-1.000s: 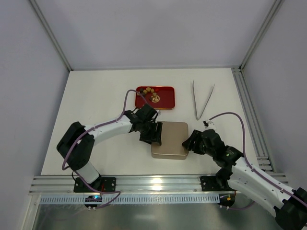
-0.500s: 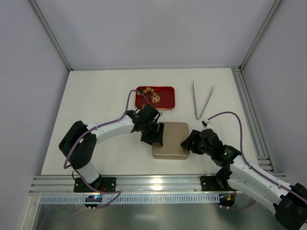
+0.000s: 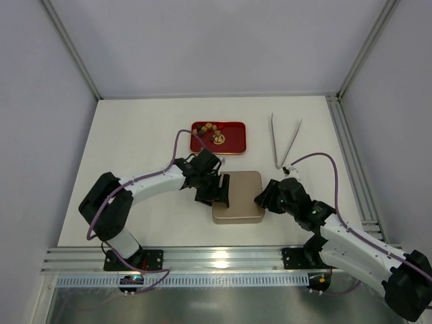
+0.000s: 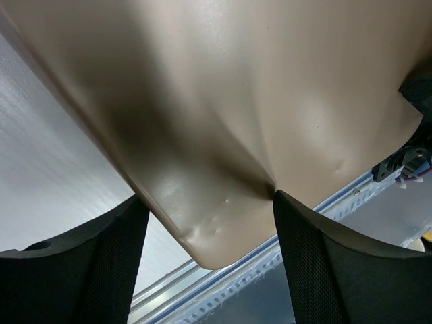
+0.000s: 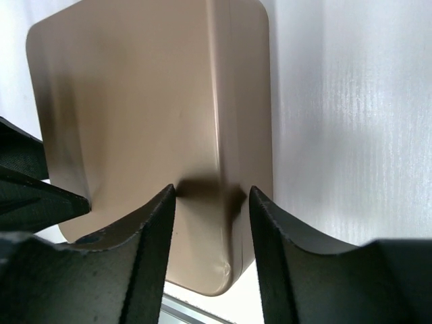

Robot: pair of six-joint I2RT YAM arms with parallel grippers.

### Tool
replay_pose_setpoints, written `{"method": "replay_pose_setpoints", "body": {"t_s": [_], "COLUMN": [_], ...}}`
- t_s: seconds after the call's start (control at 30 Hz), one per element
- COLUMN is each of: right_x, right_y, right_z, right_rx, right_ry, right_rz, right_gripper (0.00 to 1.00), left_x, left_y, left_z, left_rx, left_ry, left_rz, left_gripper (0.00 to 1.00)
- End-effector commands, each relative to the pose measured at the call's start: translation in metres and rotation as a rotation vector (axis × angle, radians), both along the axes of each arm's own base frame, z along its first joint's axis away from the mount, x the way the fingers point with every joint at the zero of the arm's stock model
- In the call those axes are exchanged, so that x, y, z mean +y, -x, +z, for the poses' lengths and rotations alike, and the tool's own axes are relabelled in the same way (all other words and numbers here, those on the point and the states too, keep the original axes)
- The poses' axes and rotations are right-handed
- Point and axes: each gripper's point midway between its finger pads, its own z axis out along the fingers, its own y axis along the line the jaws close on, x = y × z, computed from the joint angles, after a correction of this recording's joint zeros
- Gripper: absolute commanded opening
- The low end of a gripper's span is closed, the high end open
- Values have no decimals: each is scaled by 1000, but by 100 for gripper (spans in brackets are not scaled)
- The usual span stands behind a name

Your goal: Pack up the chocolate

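Meanwhile the chocolate point(image 3: 210, 128) waits in a small cluster at the far-left corner of the red tray point(image 3: 233, 145), which sits in the far half of the table point(image 3: 135, 148), about midway between its side edges. My two grippers work on the closed gold tin point(image 3: 239, 199) nearer the near edge.

The sweets look tiny, light and easily crushed or smeared. I judge they want a soft pinch across their sides, one at a time, perhaps with the tongs point(image 3: 283, 142) lying towards the right edge.

My left gripper point(image 3: 220, 191) straddles the tin's left edge with jaws set wide. My right gripper point(image 3: 260, 199) straddles its right edge with a narrower gap. Whether either pair actually clamps the metal, I cannot tell.

Against a second ago, little differs. The tin sits almost where it was, my right gripper has edged slightly inward along its side, and the chocolate has not moved.
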Motion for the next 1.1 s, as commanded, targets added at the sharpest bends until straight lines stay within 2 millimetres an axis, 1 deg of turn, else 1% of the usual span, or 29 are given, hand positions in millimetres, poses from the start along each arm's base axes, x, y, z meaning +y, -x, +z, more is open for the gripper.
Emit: {"method": "replay_pose_setpoints", "body": {"t_s": [0.0, 0.03, 0.17, 0.3, 0.43, 0.53, 0.7, 0.83, 0.87, 0.9, 0.93, 1.0, 1.07], "right_x": [-11, -12, -9, -5, -1, 0, 3, 5, 5, 6, 10, 13, 13], "right_y": [6, 5, 0, -3, -10, -12, -15, -15, -15, -17, -13, -14, -13], "right_z": [-7, -7, -4, -5, -3, -5, -9, -14, -15, -15, -17, -18, -20], "right_rx": [42, 41, 36, 48, 46, 59, 72, 84, 85, 79, 98, 100, 106], "right_ry": [86, 88, 89, 101, 108, 114, 102, 96, 95, 91, 76, 67, 69], "right_rz": [21, 23, 35, 55, 69, 77, 80, 79, 78, 76, 100, 106, 108], "right_gripper": [50, 52, 55, 56, 56, 56, 56, 56, 55, 56, 55, 55, 55], "left_x": [20, 24, 27, 27, 29, 30, 34, 35, 38, 38, 38, 40, 41], "left_y": [-11, -18, -40, -64, -80, -88, -87, -80, -75, -75, -74, -71, -68], "left_z": [-13, -11, -3, 0, -4, -11, -30, -44, -49, -50, -52, -56, -60], "left_rx": [-18, -18, -45, -61, -72, -67, -38, -9, 3, 2, 6, 15, 22], "left_ry": [-47, -38, -8, 18, 17, 17, 6, 13, 4, 13, 16, 12, 5], "left_rz": [60, 86, 145, 201, 247, 278, 323, 354, 358, 365, 368, 374, 376], "left_gripper": [73, 73, 74, 73, 71, 68, 63, 56, 55, 54, 51, 46, 45]}}
